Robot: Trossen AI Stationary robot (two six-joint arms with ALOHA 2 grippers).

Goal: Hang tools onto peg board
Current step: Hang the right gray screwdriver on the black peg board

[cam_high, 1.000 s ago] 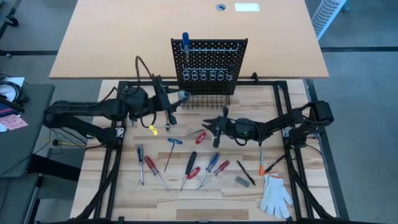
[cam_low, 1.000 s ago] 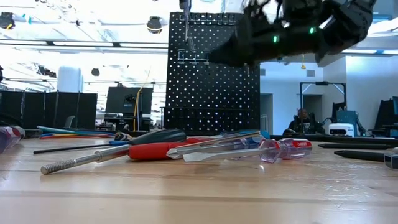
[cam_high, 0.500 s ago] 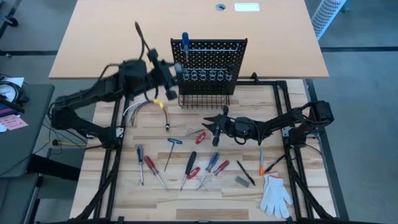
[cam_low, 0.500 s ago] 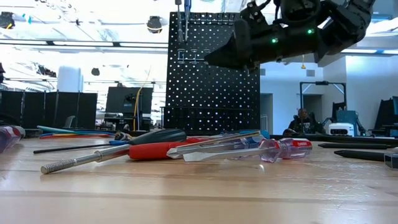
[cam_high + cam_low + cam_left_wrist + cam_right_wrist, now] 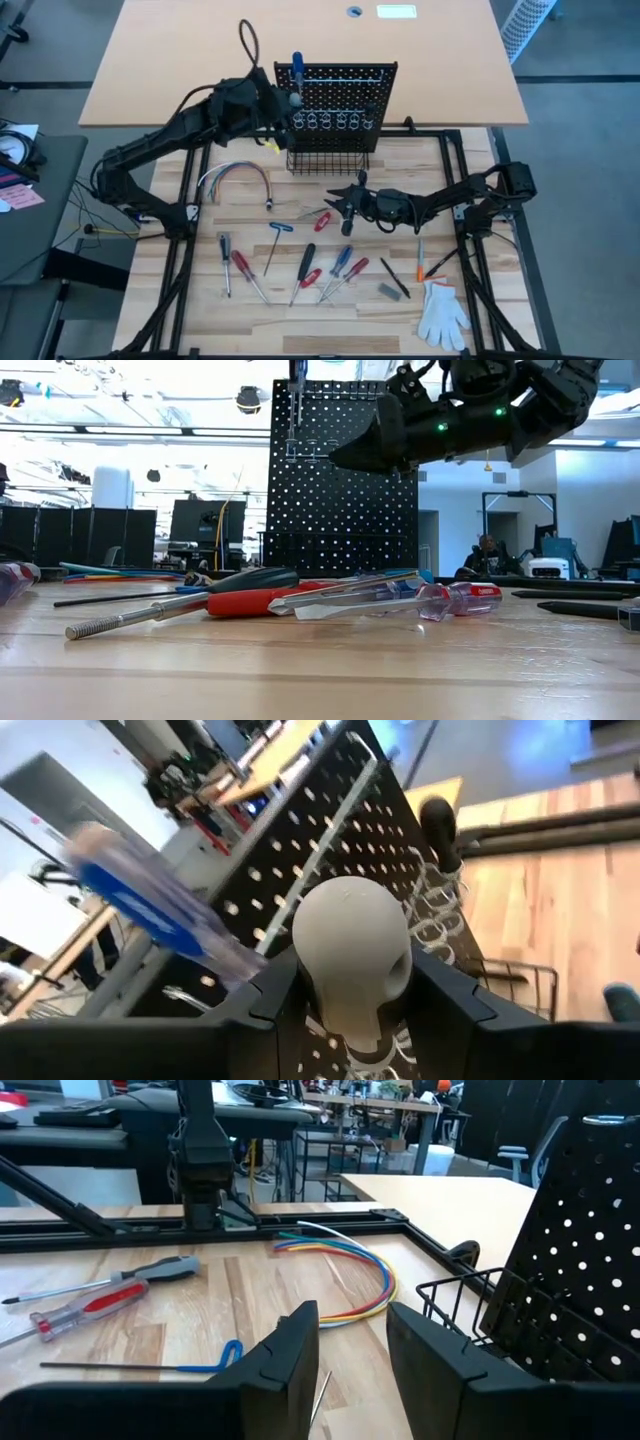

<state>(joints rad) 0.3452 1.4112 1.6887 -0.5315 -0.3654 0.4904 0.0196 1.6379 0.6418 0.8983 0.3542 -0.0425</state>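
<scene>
Peg board [image 5: 336, 100]: blue screwdriver [image 5: 297, 67] hung; left gripper [image 5: 350, 990] pinching grey-handled tool [image 5: 352, 955]; right gripper [image 5: 350, 1355] spread, holding nothing.

Behind my rig I see a tan desk [image 5: 200, 60], grey floor [image 5: 580, 150], dark monitors [image 5: 190, 520] & 1 seated person [image 5: 487, 555] under bright ceiling lights.

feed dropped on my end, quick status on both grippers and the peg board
Left gripper at peg board, shut on grey-handled tool. Right gripper hovering open over table. Blue screwdriver already hung.

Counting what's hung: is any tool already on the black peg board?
Yes: a blue-handled screwdriver stands at the top of the black perforated peg board.
</scene>
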